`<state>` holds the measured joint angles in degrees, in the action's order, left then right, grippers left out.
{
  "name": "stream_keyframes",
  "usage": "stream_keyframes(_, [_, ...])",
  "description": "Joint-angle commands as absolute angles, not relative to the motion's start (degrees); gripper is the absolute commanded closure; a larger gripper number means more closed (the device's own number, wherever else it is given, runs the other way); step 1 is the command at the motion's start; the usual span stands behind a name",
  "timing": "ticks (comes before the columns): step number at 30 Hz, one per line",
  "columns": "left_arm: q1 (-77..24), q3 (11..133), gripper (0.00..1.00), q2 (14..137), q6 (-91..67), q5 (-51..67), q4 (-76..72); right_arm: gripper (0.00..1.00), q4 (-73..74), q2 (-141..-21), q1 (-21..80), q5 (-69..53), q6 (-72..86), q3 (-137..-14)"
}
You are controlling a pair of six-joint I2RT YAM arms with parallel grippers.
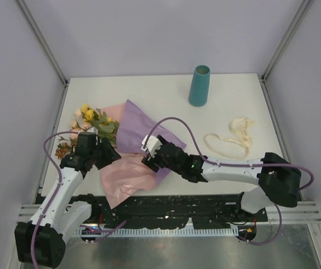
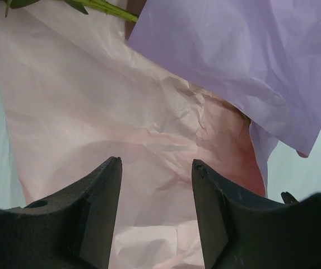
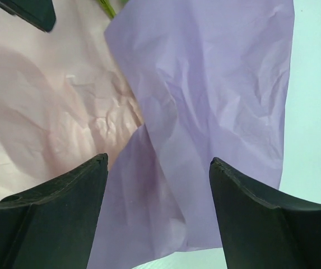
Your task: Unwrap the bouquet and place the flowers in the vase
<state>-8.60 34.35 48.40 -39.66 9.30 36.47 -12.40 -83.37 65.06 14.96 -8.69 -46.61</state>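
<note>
Bouquet (image 1: 118, 140) lies on the left half of the counter (image 1: 166, 95), its wrapping spread loose; flowers (image 1: 93, 120) project at the far left, stems under the purple sheet (image 1: 140, 129); pink sheet (image 1: 129, 176) reaches the near edge. Left end effector (image 2: 156, 162): fingers apart, nothing between them, over pink paper. Right end effector (image 3: 157, 159): fingers wide apart, gripping nothing, over purple paper. Vase (image 1: 199, 86) upright at the rear, well apart; cream ribbon (image 1: 233, 137) lies loose at right.

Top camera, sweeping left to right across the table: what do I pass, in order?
flowers → purple paper → vase → ribbon
</note>
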Motion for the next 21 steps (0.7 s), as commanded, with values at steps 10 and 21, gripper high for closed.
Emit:
stream_keyframes(10, [-8.4,29.1,0.44,54.0,-42.7,3.7,27.1,0.23,-15.8,-93.3,63.2,22.1,-22.2,-49.8])
stream_keyframes(21, [-8.4,30.6,0.44,60.0,-42.7,-3.3,26.1,0.63,-20.8,-97.8,62.3,37.5,-24.3,-54.1])
